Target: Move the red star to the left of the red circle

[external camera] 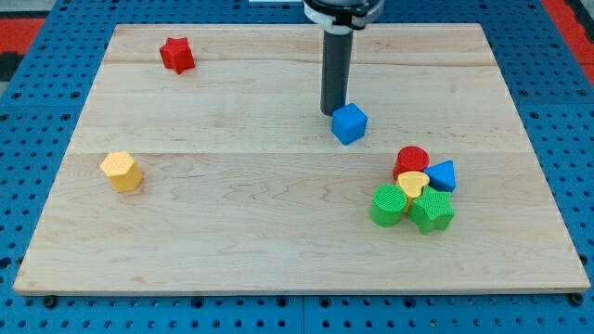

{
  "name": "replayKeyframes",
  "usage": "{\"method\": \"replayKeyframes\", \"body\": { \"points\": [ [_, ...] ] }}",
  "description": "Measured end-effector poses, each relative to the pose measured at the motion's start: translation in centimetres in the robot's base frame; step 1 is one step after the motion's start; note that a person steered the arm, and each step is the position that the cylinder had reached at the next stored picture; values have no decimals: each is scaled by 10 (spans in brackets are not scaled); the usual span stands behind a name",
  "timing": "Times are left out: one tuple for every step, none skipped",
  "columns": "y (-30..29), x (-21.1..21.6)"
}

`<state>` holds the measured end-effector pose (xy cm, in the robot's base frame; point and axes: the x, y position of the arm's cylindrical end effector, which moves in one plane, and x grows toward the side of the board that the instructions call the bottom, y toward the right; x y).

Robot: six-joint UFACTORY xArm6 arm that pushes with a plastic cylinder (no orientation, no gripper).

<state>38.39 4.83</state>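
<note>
- Rod cut off by the view's top; my tip (333, 112) down on the counter (278, 232), just beside blue cube (349, 123), grasping nothing.
- Red star (176, 55) far up-left, well apart from red circle (412, 160).
- Red circle partly hidden behind yellow heart (413, 183).
- Pale wooden counter over blue pegboard (37, 102).

Red star (176, 55), red circle (411, 160), blue cube (349, 123), blue triangle (443, 175), yellow hexagon (122, 172), yellow heart (413, 185), green cylinder (388, 205), green star (432, 211); pale wooden board (232, 232), blue pegboard table (37, 111).

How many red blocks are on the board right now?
2: the red star near the view's top left, and the red circle in the cluster at the view's right. None seems hidden.
</note>
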Motion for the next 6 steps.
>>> {"method": "replayKeyframes", "body": {
  "points": [
    [19, 25],
    [30, 37],
    [-2, 9],
    [-15, -39],
    [-62, -102],
    [-136, -145]
  ]
}}
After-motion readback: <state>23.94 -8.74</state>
